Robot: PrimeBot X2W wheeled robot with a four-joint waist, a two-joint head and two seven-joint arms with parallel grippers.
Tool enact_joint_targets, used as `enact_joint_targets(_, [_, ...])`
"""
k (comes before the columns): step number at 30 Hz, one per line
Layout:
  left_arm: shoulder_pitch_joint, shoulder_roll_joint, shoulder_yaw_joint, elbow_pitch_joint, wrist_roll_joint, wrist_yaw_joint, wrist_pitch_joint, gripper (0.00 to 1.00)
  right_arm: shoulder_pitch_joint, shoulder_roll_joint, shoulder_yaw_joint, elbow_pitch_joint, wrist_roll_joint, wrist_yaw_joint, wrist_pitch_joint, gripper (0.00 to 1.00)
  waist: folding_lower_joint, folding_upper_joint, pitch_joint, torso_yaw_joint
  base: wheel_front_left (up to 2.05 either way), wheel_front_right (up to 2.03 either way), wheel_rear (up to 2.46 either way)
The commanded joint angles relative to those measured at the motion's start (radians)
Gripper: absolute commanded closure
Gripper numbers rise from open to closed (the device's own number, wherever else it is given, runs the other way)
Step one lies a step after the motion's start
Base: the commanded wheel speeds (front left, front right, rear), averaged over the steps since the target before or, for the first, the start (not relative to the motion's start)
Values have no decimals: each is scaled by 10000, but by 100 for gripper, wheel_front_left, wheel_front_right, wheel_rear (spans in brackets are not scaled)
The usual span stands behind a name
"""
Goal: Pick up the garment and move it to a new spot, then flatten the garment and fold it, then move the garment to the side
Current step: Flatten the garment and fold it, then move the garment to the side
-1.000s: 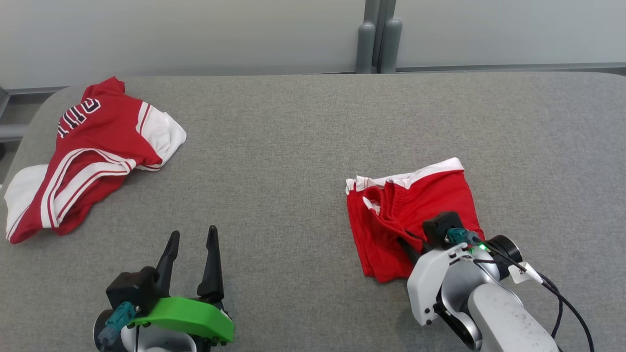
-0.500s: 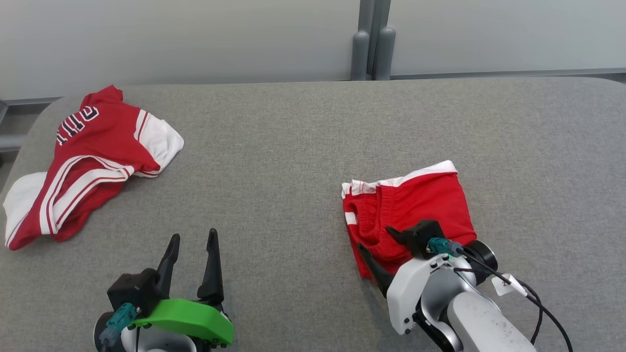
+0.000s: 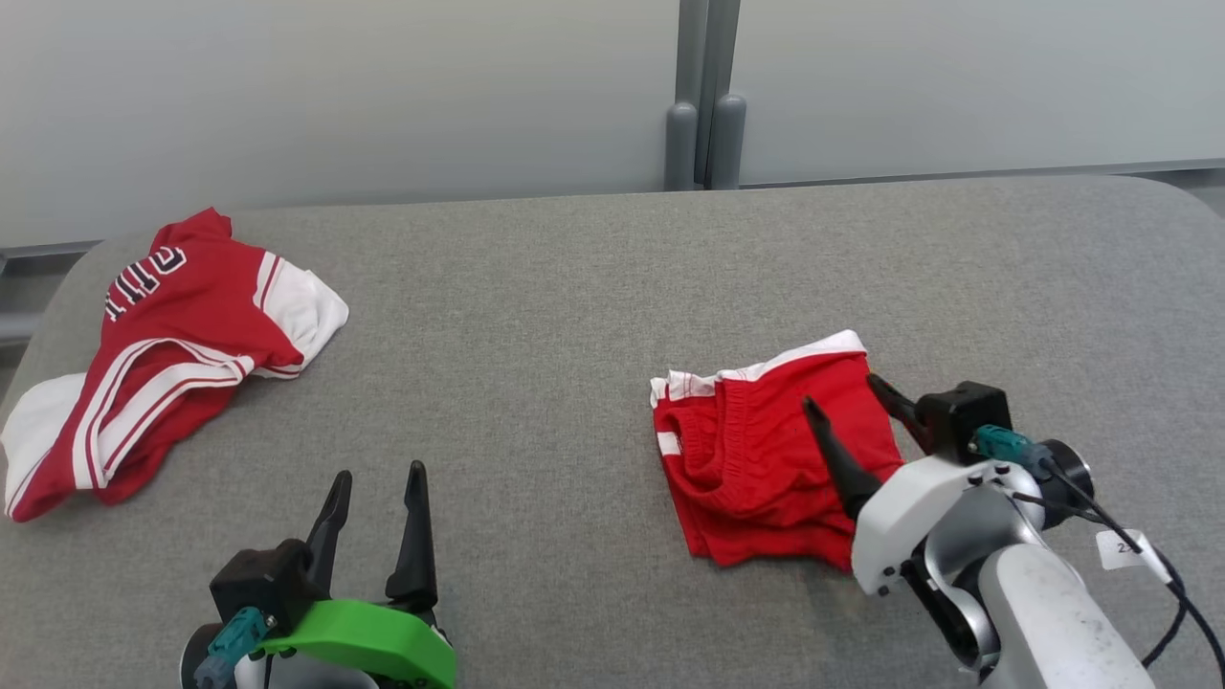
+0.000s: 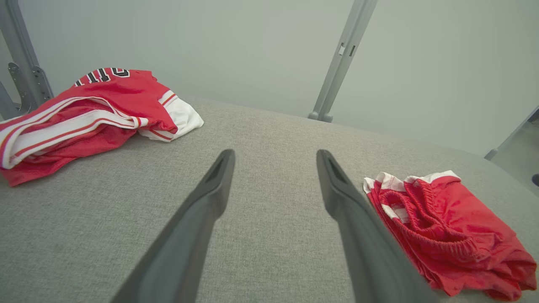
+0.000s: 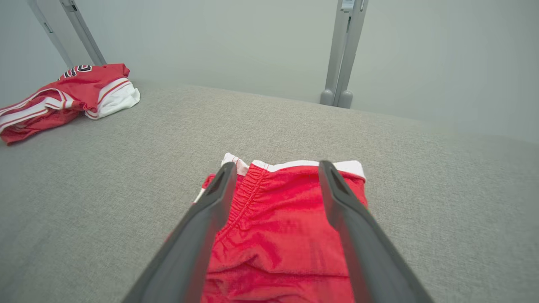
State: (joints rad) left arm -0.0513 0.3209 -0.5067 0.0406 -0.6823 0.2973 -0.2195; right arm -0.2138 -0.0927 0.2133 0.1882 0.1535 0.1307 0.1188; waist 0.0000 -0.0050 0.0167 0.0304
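The garment is a pair of red shorts with white trim, lying folded on the right half of the grey table. My right gripper hovers over its right part, open, with nothing between the fingers. The right wrist view looks down on the garment between that gripper's spread fingers. My left gripper stands open and empty near the front left edge. In the left wrist view the garment lies to the right of this gripper.
A crumpled red and white jersey lies at the far left of the table, also seen as the jersey and the jersey. Grey posts stand behind the table's back edge against a pale wall.
My right gripper has opened, let go of the shorts and drawn back to the right above them. The shorts have settled flat. The head camera has tilted, so the whole picture shifted.
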Motion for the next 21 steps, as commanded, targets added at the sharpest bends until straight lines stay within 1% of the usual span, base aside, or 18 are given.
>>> enact_joint_targets(1, [135,75,0,-74,101,55,9,0,170,-125,-324,-116,-122,0,120,0,0,50,-72,-52,0,0,0])
enact_joint_targets(3, [134,105,-17,-160,133,104,21,0,259,-203,-710,-159,-60,0,277,0,0,50,-93,-51,0,0,0])
enact_joint_targets(6, [82,148,-62,-288,223,155,55,0,253,-533,-1230,-137,-125,0,597,0,0,50,-76,19,0,0,0])
enact_joint_targets(9, [2,192,-96,-410,290,210,95,0,227,-718,-1590,-19,380,2,1052,0,0,50,-3,145,0,0,0])
enact_joint_targets(10, [2,192,-96,-410,290,210,95,0,227,-718,-1590,-19,380,2,1052,0,0,50,-3,145,0,0,0])
enact_joint_targets(14, [-77,218,-110,-520,312,231,115,0,11,-1063,-1888,297,1067,0,1656,0,0,50,153,348,0,0,0])
enact_joint_targets(18, [-198,232,-115,-564,343,239,115,0,-238,-1358,-2062,894,1718,0,2132,0,0,50,359,603,0,0,0])
enact_joint_targets(21, [-291,251,-109,-555,371,240,109,0,-505,-1443,-2079,1446,2218,0,2372,0,0,50,526,806,0,0,0])
